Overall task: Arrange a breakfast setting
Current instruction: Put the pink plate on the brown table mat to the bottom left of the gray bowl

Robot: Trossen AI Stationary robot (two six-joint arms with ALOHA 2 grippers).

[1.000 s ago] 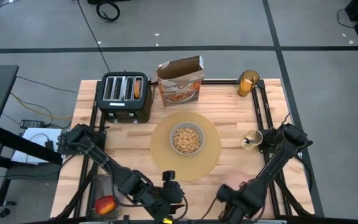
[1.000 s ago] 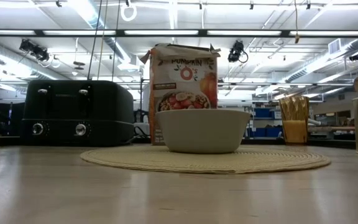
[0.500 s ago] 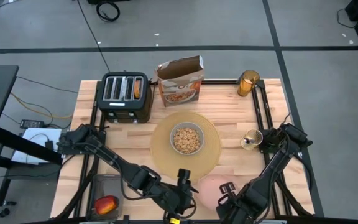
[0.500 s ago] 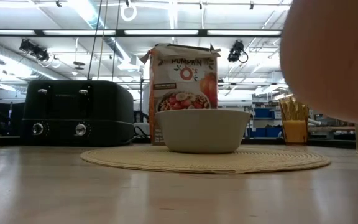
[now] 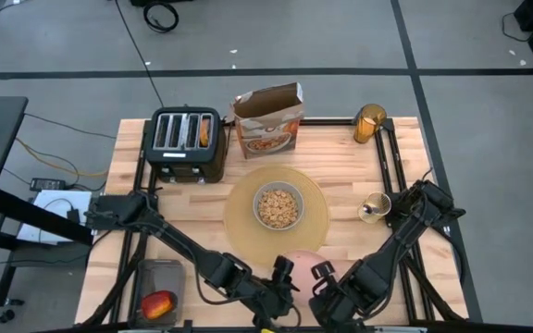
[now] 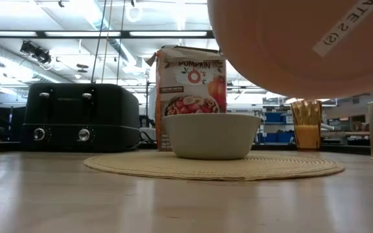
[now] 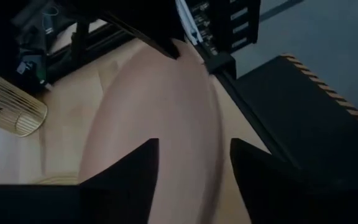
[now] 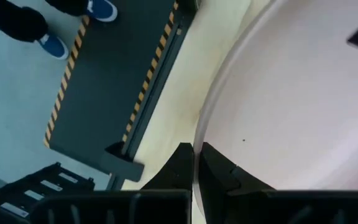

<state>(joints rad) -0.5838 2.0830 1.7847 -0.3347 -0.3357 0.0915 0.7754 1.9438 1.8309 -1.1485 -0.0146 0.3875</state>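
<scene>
The pink plate (image 5: 302,264) hangs over the table's near edge, between my two grippers. My right gripper (image 5: 320,274) is shut on it. My left gripper (image 5: 285,271) is open, with a finger on either side of the plate's edge (image 7: 166,99); I cannot tell whether they touch. The grey bowl (image 5: 278,205), filled with cereal, stands on the round tan placemat (image 5: 315,222) at mid-table. The amber glass (image 5: 369,122) is at the far right corner. The apple (image 5: 158,303) lies on a dark tray at the near left. A bread round (image 5: 204,134) sticks out of the toaster's slot. My right gripper pinches the plate's rim (image 8: 205,134) between its two shut fingers (image 8: 182,163), coming steeply from above. The plate is lifted clear of the table and tilted, and its labelled underside (image 6: 303,45) faces the low camera.
The black toaster (image 5: 186,143) and an open cereal box (image 5: 268,120) stand along the far edge. A gold wire cup (image 5: 375,207) sits right of the placemat. A person's blue shoes (image 8: 55,43) show on the floor past the table's near edge.
My right gripper has risen and gone toward the table's left along the near edge, rolling its wrist; the plate has been lifted, carried toward the middle and tipped. My left gripper has gone right and down toward the plate, its fingers now astride the plate's edge.
</scene>
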